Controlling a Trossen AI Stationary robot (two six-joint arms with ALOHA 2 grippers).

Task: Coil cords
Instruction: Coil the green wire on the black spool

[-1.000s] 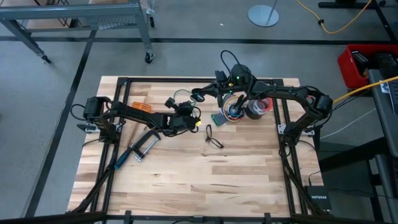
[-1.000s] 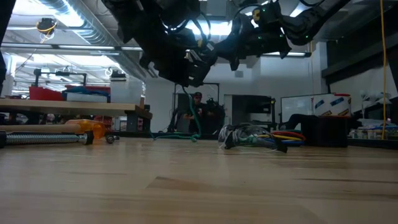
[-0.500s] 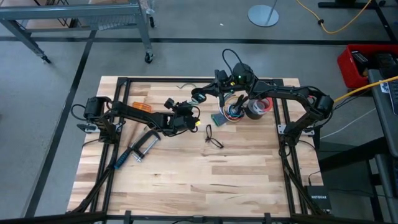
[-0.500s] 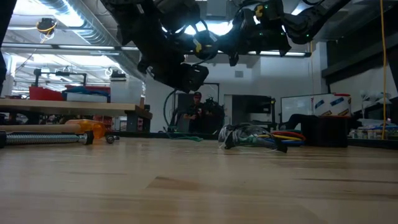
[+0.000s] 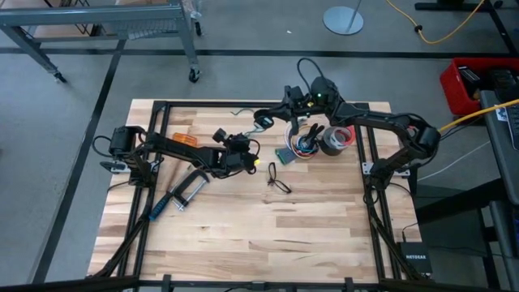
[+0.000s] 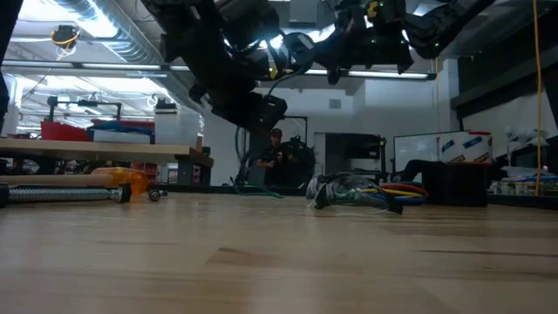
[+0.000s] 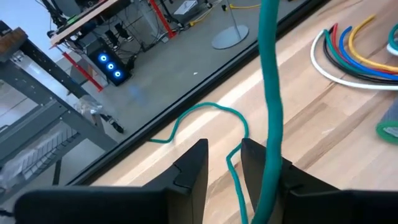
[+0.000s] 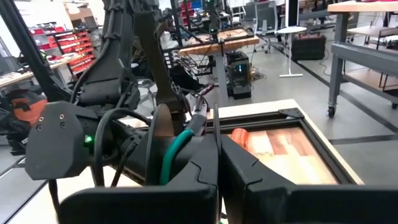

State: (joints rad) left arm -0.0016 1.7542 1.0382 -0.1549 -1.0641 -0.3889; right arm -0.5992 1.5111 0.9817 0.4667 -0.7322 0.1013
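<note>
The cord [image 7: 271, 93], teal in the wrist views, now runs slack. One stretch climbs steeply past the left gripper [image 7: 224, 155], and the rest trails in loose bends over the far edge of the counter [image 5: 243, 235]. A second ago the left gripper was pressed together; it has since let go, and its fingers stand apart with only a thin run of cord lying on the wood below the gap.

The right gripper [image 8: 217, 149] has stayed pressed together and has lifted back toward the far side. The cord comes out just beside its fingers, so it seems to be pinching the raised end. I judge this a regrasp: no loop is formed yet, and the left gripper needs a new hold lower down.

The counter is pale wood in a black frame. It also carries a metal clamp [image 5: 182, 195], a bundle of coloured wires [image 5: 304, 144] and a roll of tape [image 5: 339, 139]. Beyond it lies a grey workshop floor, where a person [image 6: 277, 161] stands far back.
</note>
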